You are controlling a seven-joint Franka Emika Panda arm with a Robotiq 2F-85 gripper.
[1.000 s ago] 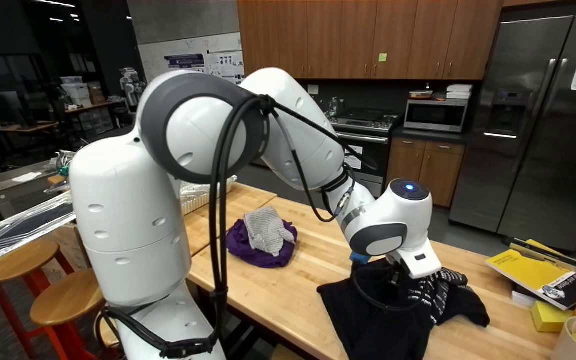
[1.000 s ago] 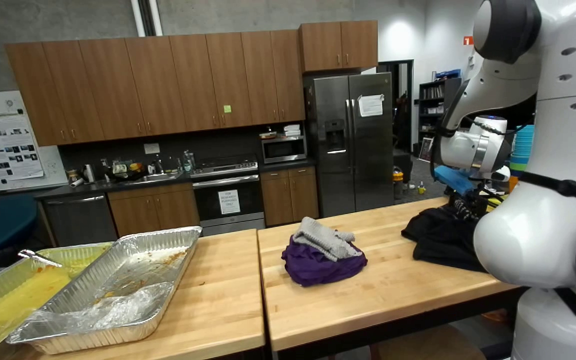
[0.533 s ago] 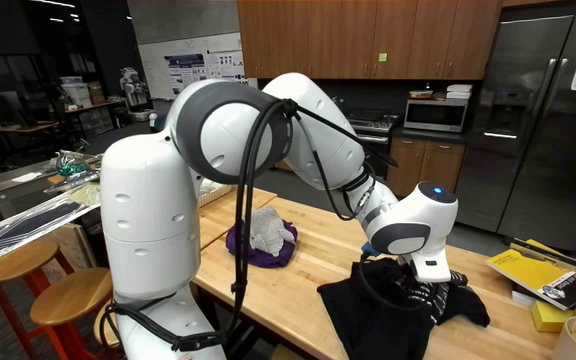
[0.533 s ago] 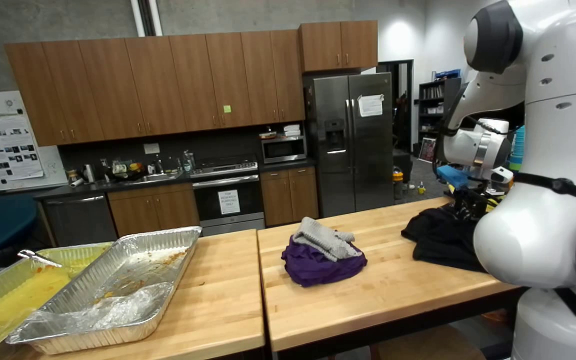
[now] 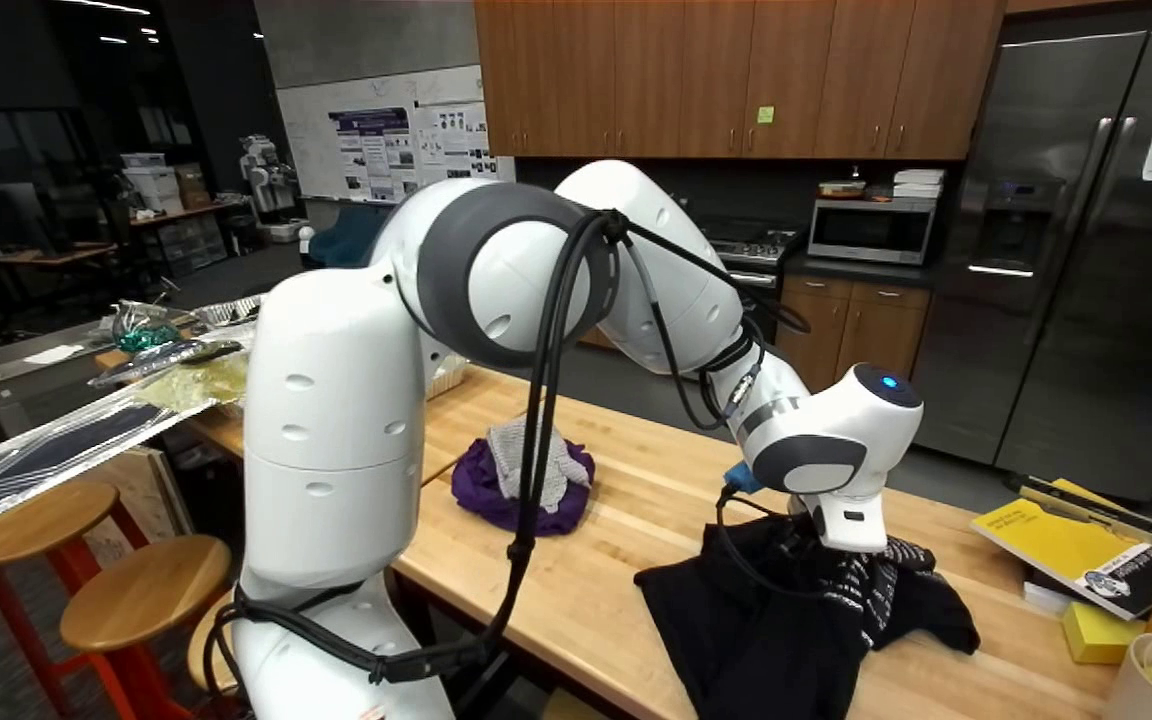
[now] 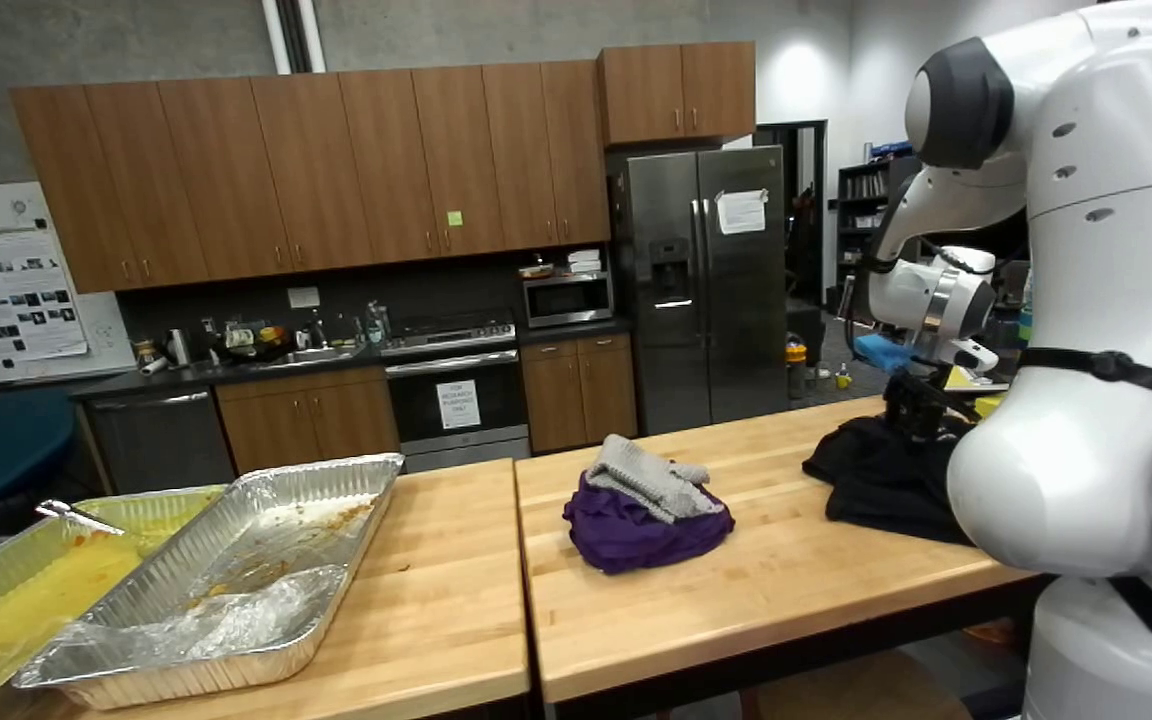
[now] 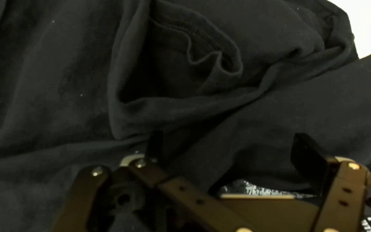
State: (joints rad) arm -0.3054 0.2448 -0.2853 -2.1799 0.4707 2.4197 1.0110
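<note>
Elbow [image 5: 526,280] lower than before, spread gripper [image 7: 231,149] over black garment [image 5: 766,640], purple cloth [image 6: 636,535] well apart

Arm [image 5: 521,280] arched; pincer [image 7: 229,146] spread, seemingly pointing down.

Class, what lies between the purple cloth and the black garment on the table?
Only bare wooden tabletop separates the purple cloth from the black garment; both exterior views show this.
</note>
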